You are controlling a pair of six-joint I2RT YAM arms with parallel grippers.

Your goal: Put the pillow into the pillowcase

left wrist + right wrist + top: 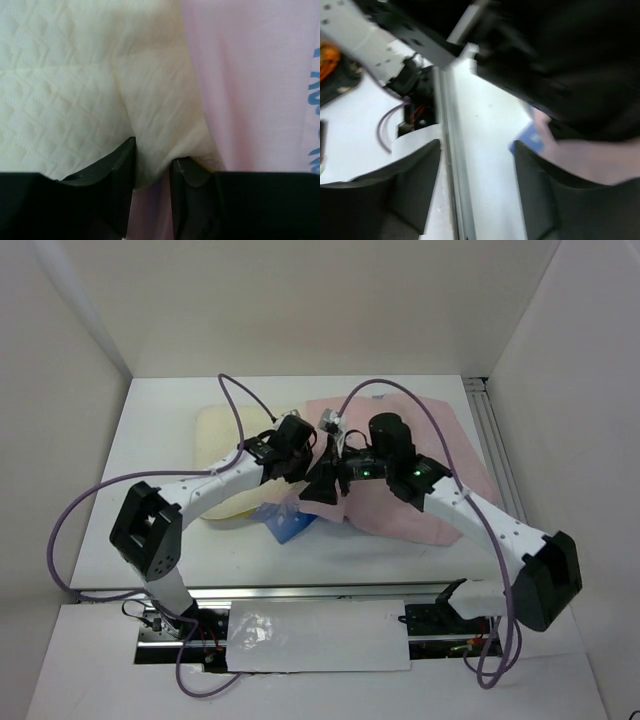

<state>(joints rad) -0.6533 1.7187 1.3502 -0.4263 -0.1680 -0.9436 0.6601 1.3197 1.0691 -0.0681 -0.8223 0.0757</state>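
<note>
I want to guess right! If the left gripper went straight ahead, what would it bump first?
The pillow, most likely. The left gripper is pinching a fold of it, and more quilted pillow lies straight ahead.

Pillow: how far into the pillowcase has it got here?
Done: the left tool pinches a fold of the pillow. In hand: that fold sits against the pink pillowcase; the right tool is open. Left: most of the pillow lies outside the case.

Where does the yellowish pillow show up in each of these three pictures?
Top external: the pillow lies left of centre, under the left arm.
Left wrist: fills the upper left, a fold pinched by the left tool.
Right wrist: not in it.
Shared landmark: the pink pillowcase.
</note>
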